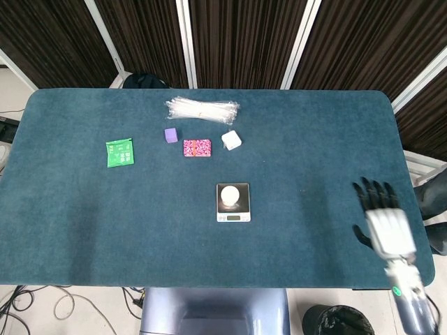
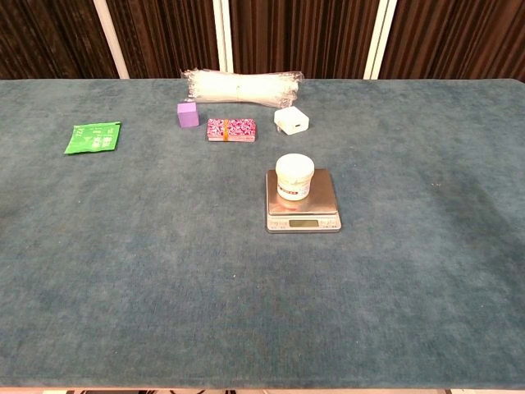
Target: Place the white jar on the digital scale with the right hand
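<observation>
I see both views evenly and brightly lit from overhead, sharp throughout, with no glare. The bench [image 1: 314,139] shows only faint soft shadows, a small one under the scale [image 2: 303,210]. The dark curtains [image 2: 303,37] behind stay dim

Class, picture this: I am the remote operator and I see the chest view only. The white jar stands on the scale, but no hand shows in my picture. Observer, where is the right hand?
Observer: In the head view the right hand is at the table's near right corner, well clear of the digital scale.
Operator: Is it holding anything?
Observer: No. Its fingers are spread apart and nothing is in them.
Operator: And the left hand?
Observer: Neither view shows it.
Operator: From above, does the white jar sit fully on the platform?
Observer: Yes. Seen from above it sits within the platform, with the display strip bare on the near side.
</observation>
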